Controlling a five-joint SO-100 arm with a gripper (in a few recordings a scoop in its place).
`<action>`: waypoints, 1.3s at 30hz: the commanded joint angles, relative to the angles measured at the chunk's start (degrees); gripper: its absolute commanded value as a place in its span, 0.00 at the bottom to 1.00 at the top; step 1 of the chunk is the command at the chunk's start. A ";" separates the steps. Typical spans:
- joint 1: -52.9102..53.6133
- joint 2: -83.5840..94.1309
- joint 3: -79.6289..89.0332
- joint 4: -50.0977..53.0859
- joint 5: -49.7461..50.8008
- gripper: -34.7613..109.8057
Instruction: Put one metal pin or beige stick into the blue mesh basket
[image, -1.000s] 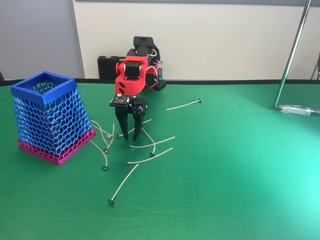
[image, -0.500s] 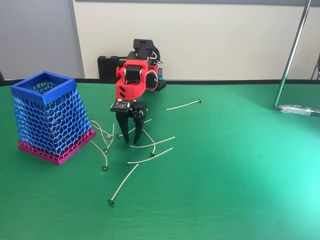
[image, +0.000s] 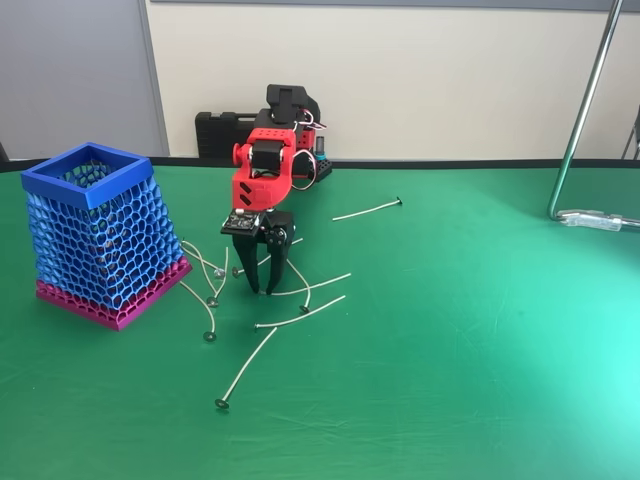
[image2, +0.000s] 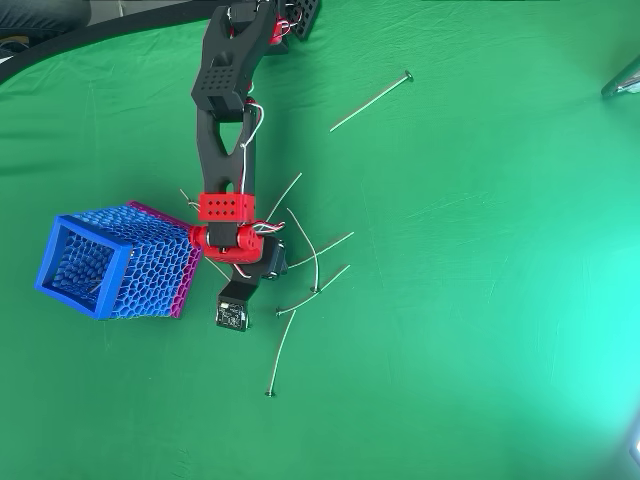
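Several pins lie tangled near the table's left-centre, and that's the main risk. Gripper (image: 262, 291) is pointing straight down w/ jaws partly open, tips at or just above the cloth, nothing held as far as I can tell. Target looks like the metal pin (image: 308, 285) whose head end sits just beside the tips; it crosses another pin (image: 298, 281) close by, so closing here could pinch two at once or flick one away. Thin wire on a flat green table (image: 480, 350) = easy to slip out of the pads or get pressed flat and missed. Blue mesh basket (image: 92, 236) stands near the table's left edge, close to the arm, w/ stray pins lying close by its base; a careless swing could knock it.
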 joint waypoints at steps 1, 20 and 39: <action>-0.26 0.35 -2.81 -0.53 0.79 0.31; -2.37 9.49 3.25 -0.70 7.65 0.25; 1.76 44.56 23.12 -0.62 14.68 0.25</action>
